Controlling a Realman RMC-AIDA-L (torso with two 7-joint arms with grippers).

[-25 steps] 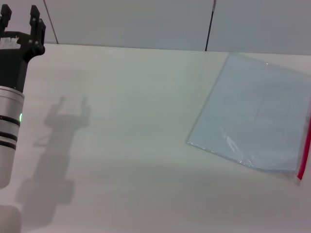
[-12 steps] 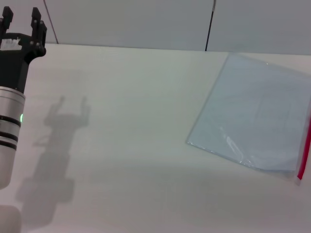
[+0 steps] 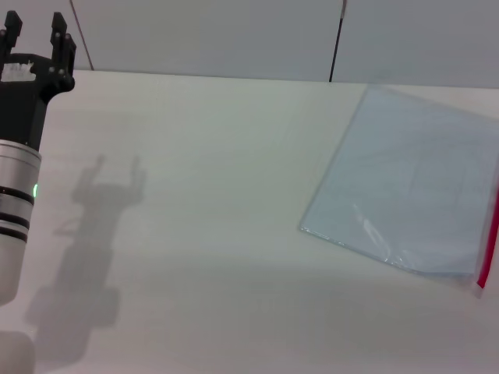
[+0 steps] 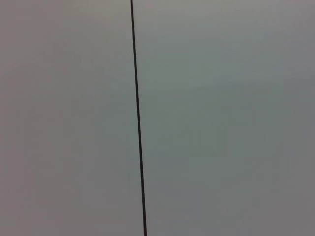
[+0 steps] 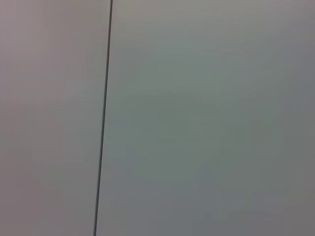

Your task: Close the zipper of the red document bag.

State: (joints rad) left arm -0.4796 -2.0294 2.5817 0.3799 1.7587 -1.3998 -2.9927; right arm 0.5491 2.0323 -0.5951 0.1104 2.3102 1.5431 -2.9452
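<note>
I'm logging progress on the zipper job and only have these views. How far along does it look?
Nothing settles the zipper's state. The document bag lies flat at the table's right side, its red zipper edge mostly cut off by the head view's border. The left hand is raised at far left, fingers apart, holding nothing. The right hand is out of view. This fits either a bag waiting to be zipped or one already zipped.

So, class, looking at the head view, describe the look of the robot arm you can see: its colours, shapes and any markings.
Only the left arm shows. The left gripper is black, with two short blocky fingers on a black body bearing a small white label. Below it the arm is a smooth silver-white cylinder ringed by black bands, with a small green light. The right arm is out of view.
</note>
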